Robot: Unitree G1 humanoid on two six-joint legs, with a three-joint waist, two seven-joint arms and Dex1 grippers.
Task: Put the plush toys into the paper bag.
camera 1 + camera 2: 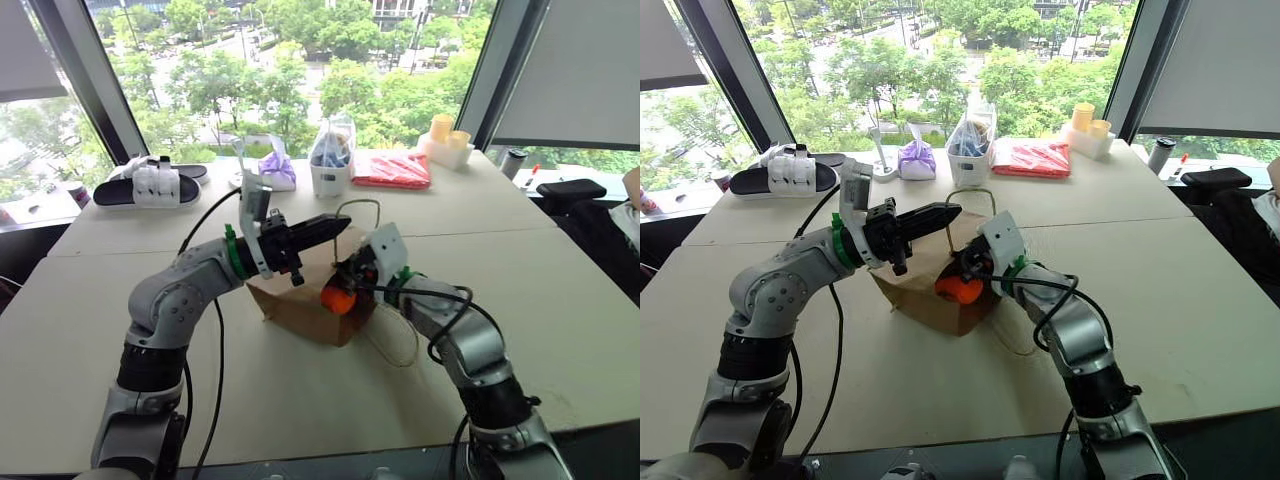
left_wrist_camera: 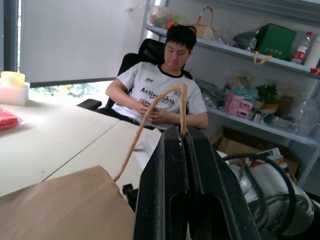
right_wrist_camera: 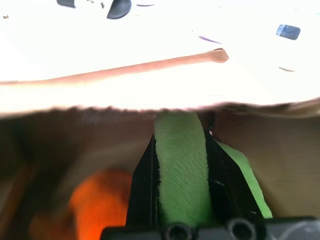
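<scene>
The brown paper bag (image 1: 296, 303) lies on its side in the middle of the table, mouth towards my right arm. My left gripper (image 1: 343, 224) is shut on its tan cord handle (image 2: 150, 112) and holds it up above the bag. At the bag's mouth, my right gripper (image 3: 182, 125) is shut on the lime-green plush toy (image 3: 181, 170), which is pinched between its fingers. The orange plush toy (image 1: 338, 298) shows just beside that gripper at the opening, and in the right wrist view it (image 3: 100, 205) lies against the brown paper.
Along the window edge stand black-and-white slippers (image 1: 150, 185), a purple pouch (image 1: 278, 170), a clear bag of blue items (image 1: 331, 152), a red packet (image 1: 392, 168) and yellow cups (image 1: 447, 135). A seated person (image 2: 160, 95) is off the table's right side.
</scene>
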